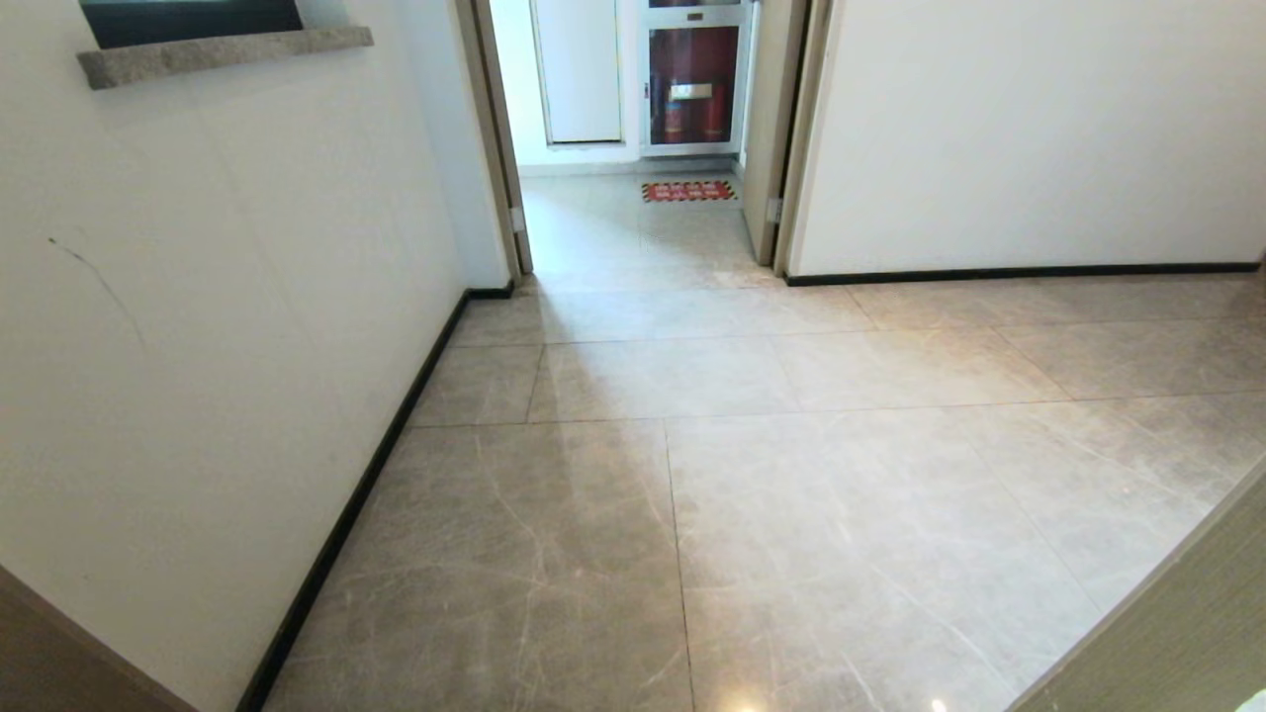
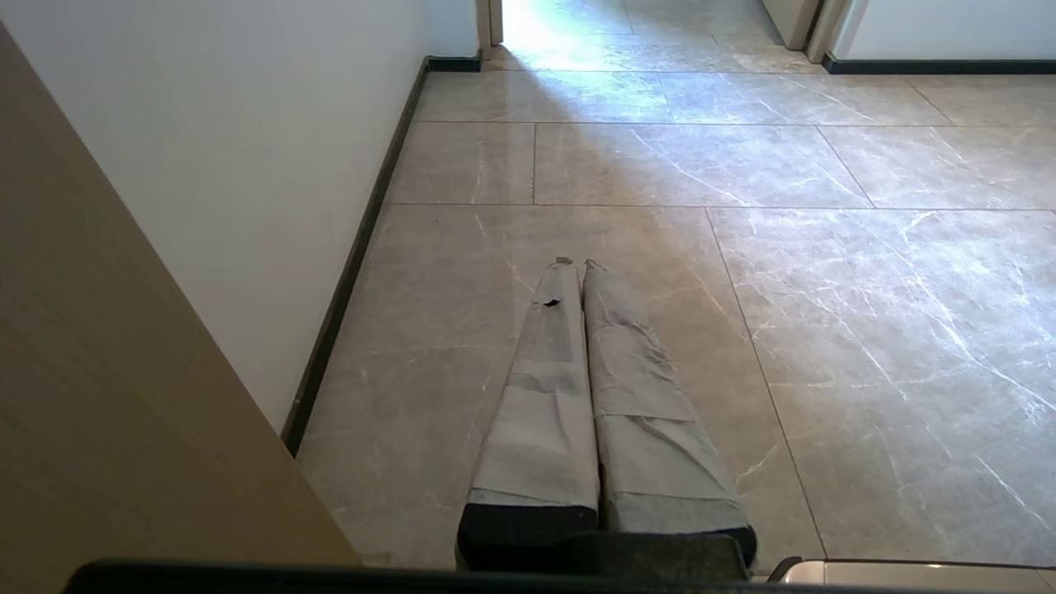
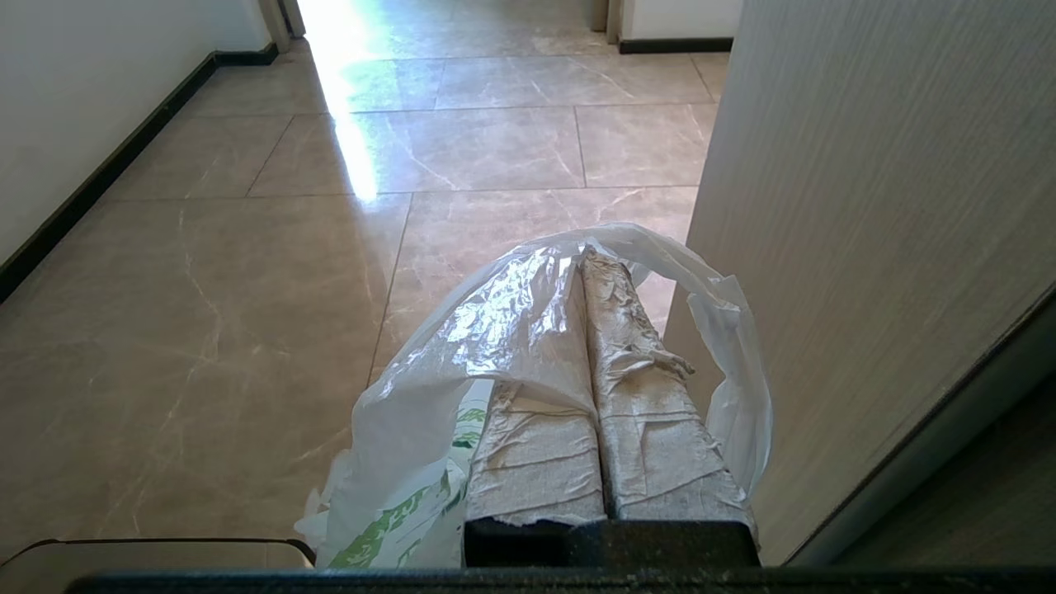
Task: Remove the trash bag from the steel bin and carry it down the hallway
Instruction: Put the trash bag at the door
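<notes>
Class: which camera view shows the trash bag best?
The right wrist view: the trash bag is draped over the right gripper, whose fingers are shut on it. The head view and left wrist view show none of it.

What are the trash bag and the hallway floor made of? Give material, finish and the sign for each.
Trash bag: thin white plastic film, likely polyethylene; semi-translucent, crinkled, glinting, draped over the right claw.
Hallway floor: large polished tiles, marble-look, perhaps ceramic; pale veins, grout lines, glossy reflections.

Bright daylight thru far doorway (image 1: 633,148), glare streak on glossy floor tiles (image 3: 355,157), frames sharp, edges bowed
</notes>
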